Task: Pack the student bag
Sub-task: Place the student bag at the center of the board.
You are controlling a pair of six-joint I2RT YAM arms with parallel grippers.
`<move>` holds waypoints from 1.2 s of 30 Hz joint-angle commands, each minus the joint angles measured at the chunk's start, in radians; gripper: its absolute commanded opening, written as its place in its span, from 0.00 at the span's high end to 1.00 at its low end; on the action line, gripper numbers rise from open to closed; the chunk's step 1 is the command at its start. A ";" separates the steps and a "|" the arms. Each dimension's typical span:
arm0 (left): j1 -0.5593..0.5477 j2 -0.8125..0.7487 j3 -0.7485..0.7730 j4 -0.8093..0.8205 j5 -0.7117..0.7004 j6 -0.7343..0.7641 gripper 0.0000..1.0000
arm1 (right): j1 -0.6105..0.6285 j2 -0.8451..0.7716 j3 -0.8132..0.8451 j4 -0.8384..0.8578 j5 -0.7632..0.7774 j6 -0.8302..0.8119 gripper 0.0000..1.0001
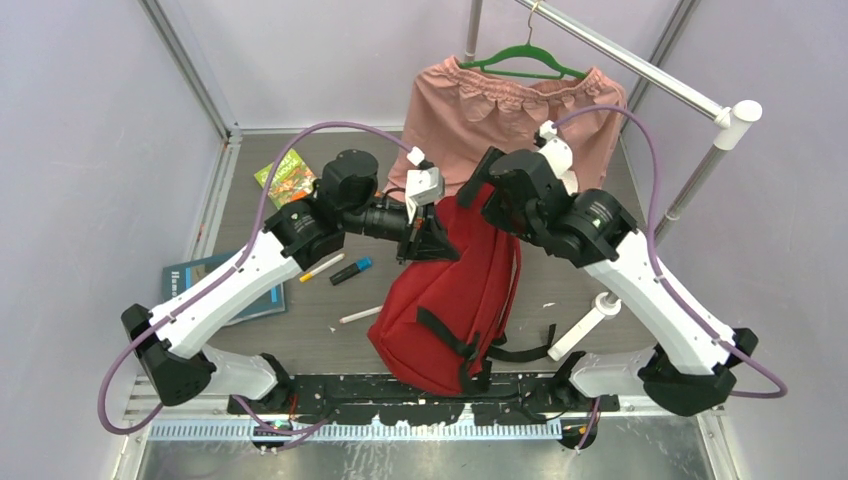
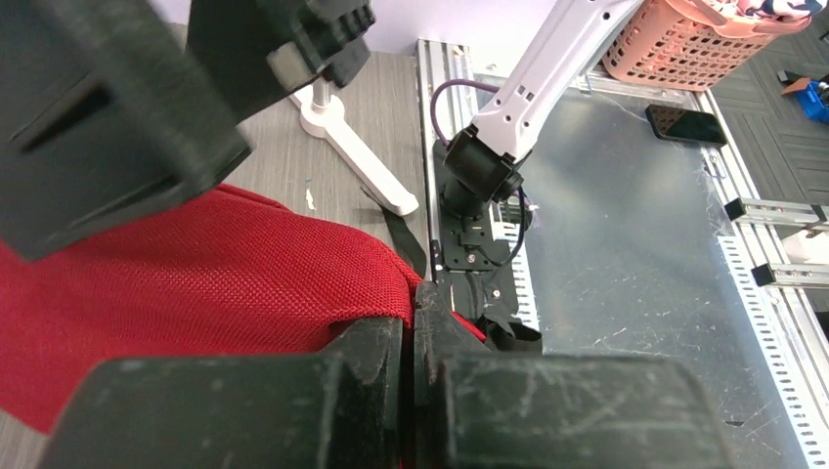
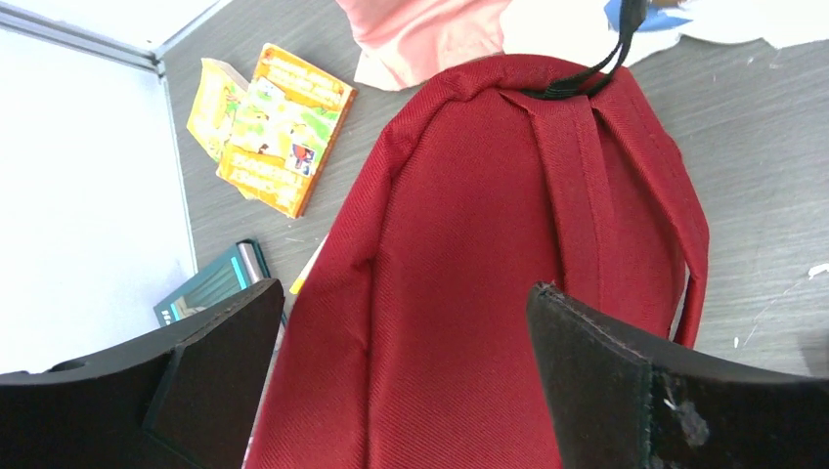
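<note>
The dark-red student bag (image 1: pixel 450 300) is held upright over the middle of the table, its black straps toward the near edge. My left gripper (image 1: pixel 425 238) is at its upper left edge. In the left wrist view the left gripper (image 2: pixel 411 322) is shut, with a fold of the bag's red fabric (image 2: pixel 225 274) pinched between its jaws. My right gripper (image 1: pixel 492 188) hovers over the bag's top end. In the right wrist view it (image 3: pixel 406 332) stands wide open above the red bag (image 3: pixel 469 244), with nothing between its fingers (image 3: pixel 210 362).
Left of the bag lie an orange-green booklet (image 1: pixel 285 178), a teal book (image 1: pixel 215 290), two markers (image 1: pixel 340 269) and a white pen (image 1: pixel 360 314). A pink garment (image 1: pixel 510 110) hangs on a green hanger behind. A white stand (image 1: pixel 585 325) lies at the right.
</note>
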 commanded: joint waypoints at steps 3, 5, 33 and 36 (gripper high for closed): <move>-0.059 0.035 0.060 0.000 -0.006 0.067 1.00 | -0.001 0.041 0.052 -0.051 -0.081 0.112 0.00; -0.085 0.059 0.087 -0.048 -0.029 0.101 1.00 | -0.001 0.024 0.051 -0.034 -0.098 0.110 0.00; -0.093 0.007 0.068 0.050 -0.451 0.205 1.00 | 0.000 -0.059 0.090 0.082 0.202 -0.170 0.99; 0.035 0.092 0.184 0.084 -0.412 0.118 1.00 | 0.001 -0.067 0.128 0.273 0.222 -0.328 0.99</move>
